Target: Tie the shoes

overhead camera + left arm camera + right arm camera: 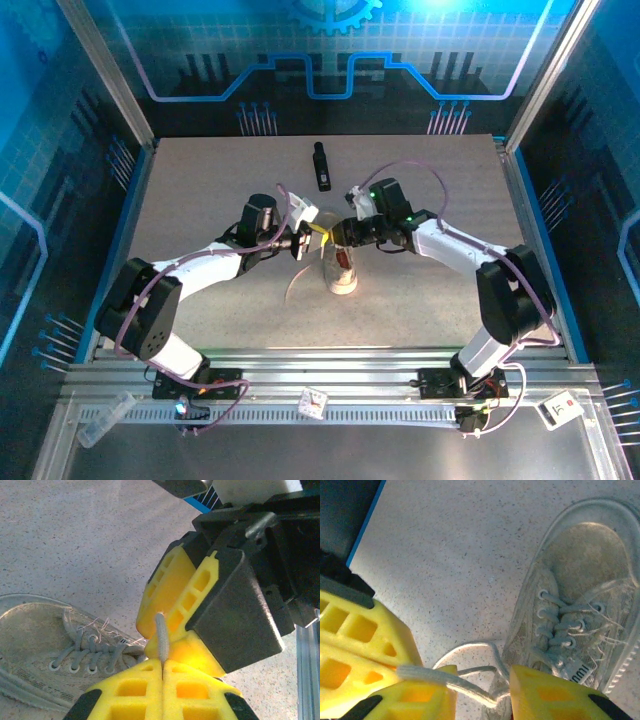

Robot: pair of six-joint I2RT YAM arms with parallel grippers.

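Observation:
The off-white shoe [343, 270] lies at the table's centre, heel toward the arms, with its pale laces loose. Just above its laced front my two grippers meet. The left gripper [162, 666] is shut on a thin grey lace [161, 637] that sticks up from its yellow tips. In the right wrist view the same lace [445, 680] runs from the left gripper's fingers [355, 645] across into the gap of my right gripper [482, 700]. Its jaws stand apart with the lace between them. The shoe [570, 605] lies just beyond, and another lace loops on the table beside it.
A slim black bar [321, 166] lies on the table behind the shoe. Blue panel walls ring the speckled tabletop [200, 200], and a metal rail [330, 360] runs along the near edge.

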